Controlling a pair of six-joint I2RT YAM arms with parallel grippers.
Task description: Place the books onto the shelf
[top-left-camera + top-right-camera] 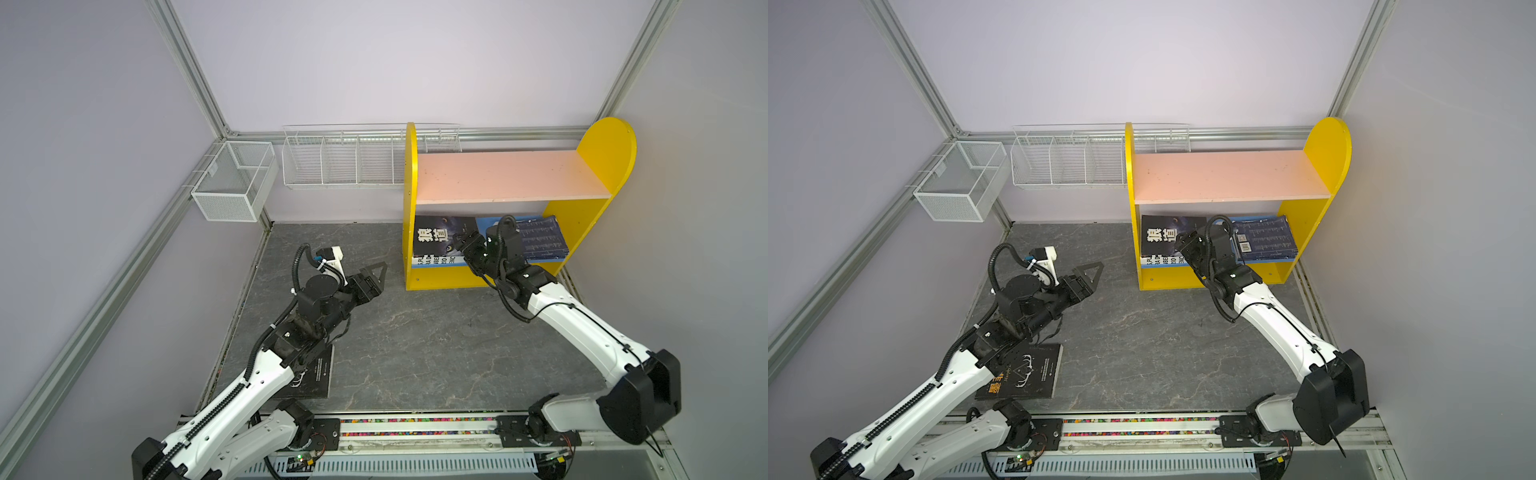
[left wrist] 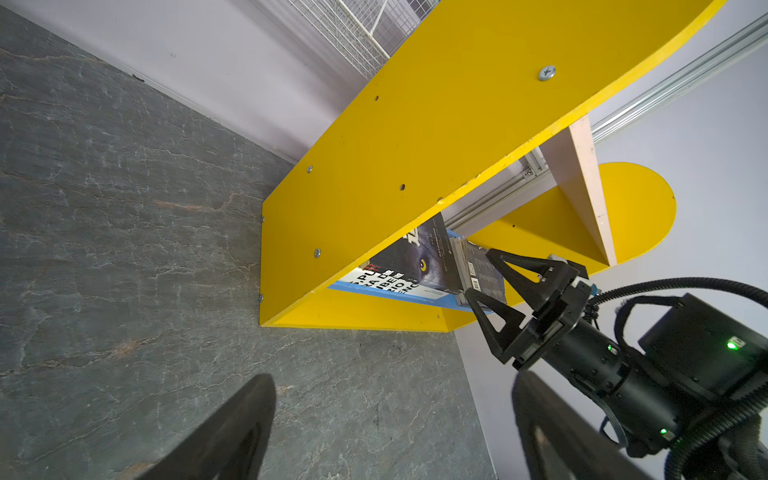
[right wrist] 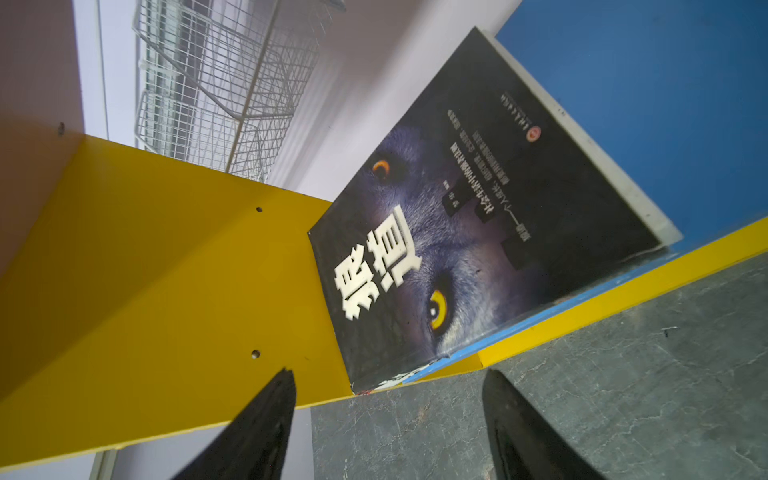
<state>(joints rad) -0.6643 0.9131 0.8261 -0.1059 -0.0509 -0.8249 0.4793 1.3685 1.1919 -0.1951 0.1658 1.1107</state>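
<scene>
Nearest the rail, a black book [image 1: 1042, 370] lies flat on the grey table [image 1: 415, 340] under the left arm. Both top views show it with the arm across part of its cover, and neither wrist view catches it. Just beyond it the left gripper [image 1: 380, 277] hovers over the table. In the left wrist view its fingers [image 2: 232, 432] stand wide apart with only stone-patterned table between them, so it holds nothing. Farther in, the right gripper [image 1: 462, 241] sits at the front of the shelf [image 1: 410, 199], level with the lower tier. The top views see it from behind, where its gap is hard to read. The left wrist view takes it from the side, with two triangular fingers spread and empty. Its own wrist view also shows nothing between the tips. That view looks onto the blue lower board [image 3: 644, 83], where a wolf-cover book [image 3: 478, 208] lies against the yellow side panel. The top views add that it rests on a white book [image 1: 436, 261] with black lettering, and that navy books [image 1: 1271, 241] are stacked beside it on the same board. Above is the pink upper board [image 1: 498, 176], and behind it white wire baskets [image 1: 340, 162] hang on the wall.
</scene>
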